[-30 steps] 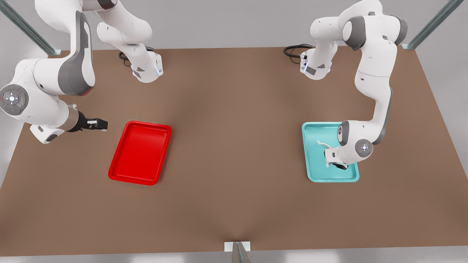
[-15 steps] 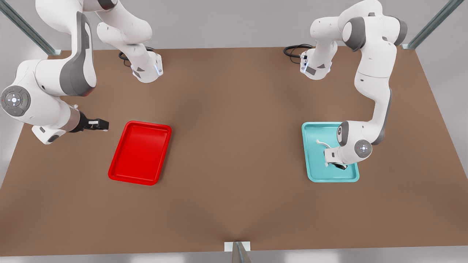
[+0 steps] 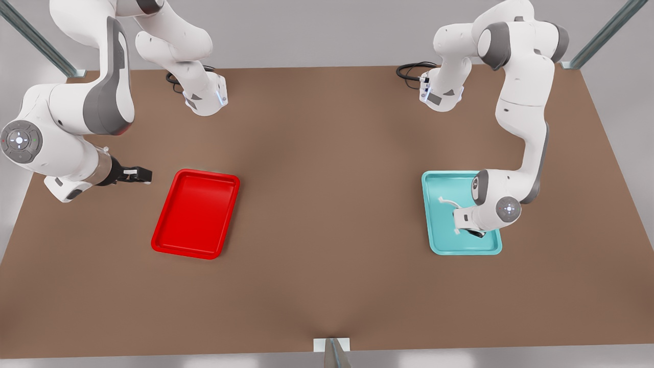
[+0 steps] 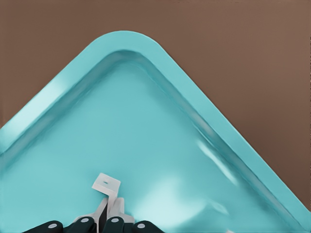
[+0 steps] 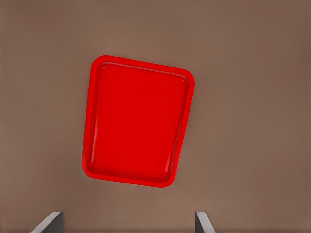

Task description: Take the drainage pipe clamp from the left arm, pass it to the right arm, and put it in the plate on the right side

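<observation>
left hand (image 3: 472,233) sits down in the teal rectangular tray (image 3: 435,240), fingers clenched on the thin white half-ring clamp (image 4: 108,191); right hand (image 3: 137,175) hangs spread open beside the glossy red tray (image 3: 196,213).

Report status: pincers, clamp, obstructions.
Left pincer shut on clamp in teal tray. Right pincer open, waiting beside red plate. Nothing between them.
</observation>
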Tool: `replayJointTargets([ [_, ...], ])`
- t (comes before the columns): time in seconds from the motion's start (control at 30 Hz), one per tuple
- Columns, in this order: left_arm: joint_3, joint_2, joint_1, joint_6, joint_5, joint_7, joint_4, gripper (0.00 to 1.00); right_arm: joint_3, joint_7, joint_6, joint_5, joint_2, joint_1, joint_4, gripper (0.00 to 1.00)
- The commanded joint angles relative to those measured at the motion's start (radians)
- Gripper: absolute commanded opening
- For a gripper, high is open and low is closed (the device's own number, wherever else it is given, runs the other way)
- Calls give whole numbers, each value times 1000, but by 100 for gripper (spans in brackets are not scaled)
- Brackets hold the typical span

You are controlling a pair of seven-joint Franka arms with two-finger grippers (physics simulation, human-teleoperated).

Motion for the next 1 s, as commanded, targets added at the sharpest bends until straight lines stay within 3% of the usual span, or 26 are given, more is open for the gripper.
replayJointTargets([
  [0.0,0,-8,-1,-107,-3,-109,30,21,0,1,-1,1,-1,0,0,100],
  [0.2,-47,-4,-1,-391,-4,-428,249,21,0,-1,1,0,8,0,5,100],
  [0.3,-154,15,-12,-391,-3,-790,284,21,2,16,-1,-59,128,172,75,100],
  [0.37,-205,29,-17,-391,-56,-937,306,21,9,-13,50,-37,175,199,103,100],
  [0.47,-297,89,-32,-392,-57,-1256,396,21,18,-55,185,35,241,330,100,100],
  [0.63,-297,117,-110,-391,-55,-1500,458,21,18,-56,475,63,330,499,54,100],
  [0.97,-334,161,-139,-391,-58,-1726,545,21,40,-56,941,50,381,677,-9,100],
])
